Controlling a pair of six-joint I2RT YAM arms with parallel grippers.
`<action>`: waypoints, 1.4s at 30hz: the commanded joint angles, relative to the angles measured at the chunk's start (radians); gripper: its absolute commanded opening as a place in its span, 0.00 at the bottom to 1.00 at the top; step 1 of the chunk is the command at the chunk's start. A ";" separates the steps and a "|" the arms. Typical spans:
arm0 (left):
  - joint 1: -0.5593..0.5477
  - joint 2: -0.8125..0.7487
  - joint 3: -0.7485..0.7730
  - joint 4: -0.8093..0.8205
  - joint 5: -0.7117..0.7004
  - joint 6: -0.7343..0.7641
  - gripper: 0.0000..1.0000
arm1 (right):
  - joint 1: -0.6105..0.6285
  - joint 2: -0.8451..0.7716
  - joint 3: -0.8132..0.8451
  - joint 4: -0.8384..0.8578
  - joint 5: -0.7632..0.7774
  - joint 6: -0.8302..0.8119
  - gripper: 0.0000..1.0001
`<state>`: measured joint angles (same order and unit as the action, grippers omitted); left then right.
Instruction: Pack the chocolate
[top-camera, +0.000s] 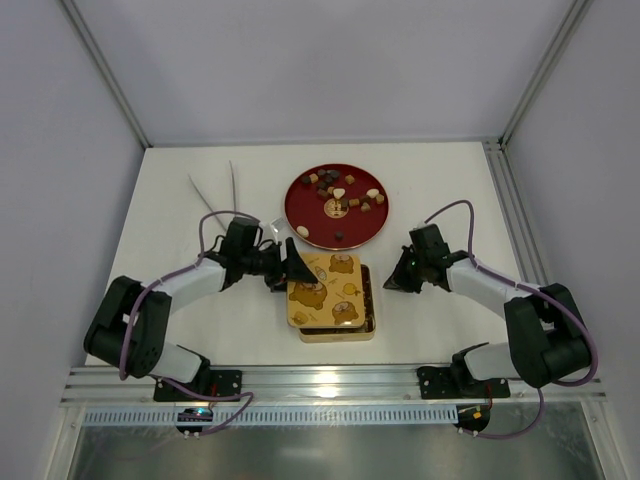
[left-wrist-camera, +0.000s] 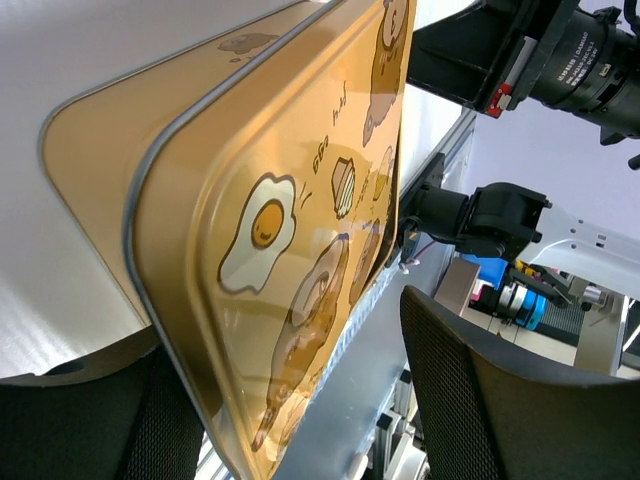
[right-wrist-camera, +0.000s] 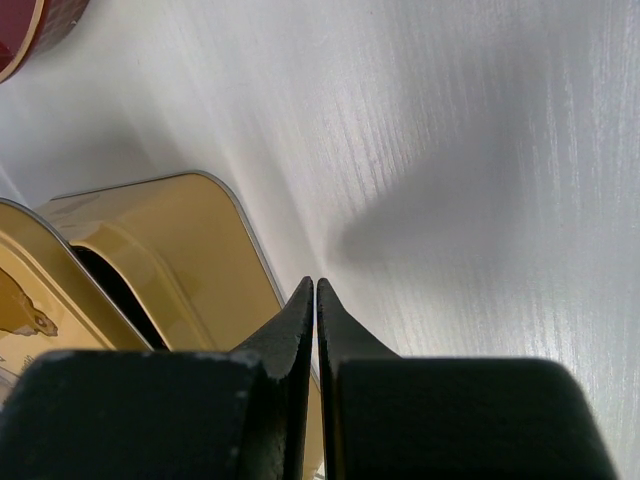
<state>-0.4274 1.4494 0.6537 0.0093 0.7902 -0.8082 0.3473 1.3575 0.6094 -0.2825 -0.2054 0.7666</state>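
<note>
The chocolate (top-camera: 340, 195), several small dark, caramel and cream pieces, lies on the round red plate (top-camera: 366, 232) at the back centre. In front of it stands the square gold tin (top-camera: 340, 333), its cartoon-printed lid (top-camera: 325, 285) tilted up at the left. My left gripper (top-camera: 288, 268) is open at that raised edge. In the left wrist view the lid (left-wrist-camera: 270, 230) leans against one finger, well apart from the other finger (left-wrist-camera: 470, 400). My right gripper (top-camera: 388, 284) is shut and empty just right of the tin, its tips (right-wrist-camera: 315, 285) by the tin's wall (right-wrist-camera: 170, 250).
Two thin grey sticks (top-camera: 215, 195) lie at the back left of the white table. An aluminium rail (top-camera: 330, 380) runs along the near edge by the arm bases. Enclosure walls stand on three sides. A sliver of the red plate (right-wrist-camera: 40, 20) shows in the right wrist view.
</note>
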 joint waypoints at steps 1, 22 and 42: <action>0.025 -0.043 0.040 -0.066 0.030 0.038 0.69 | 0.007 0.008 -0.003 0.043 0.001 0.010 0.04; 0.075 -0.070 0.070 -0.262 -0.022 0.132 0.66 | 0.028 0.014 -0.005 0.057 0.006 0.020 0.04; 0.073 -0.041 0.130 -0.405 -0.102 0.205 0.58 | 0.097 0.002 0.009 0.045 0.063 0.031 0.04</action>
<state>-0.3576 1.3987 0.7540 -0.3882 0.6823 -0.6186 0.4328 1.3701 0.5999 -0.2546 -0.1745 0.7895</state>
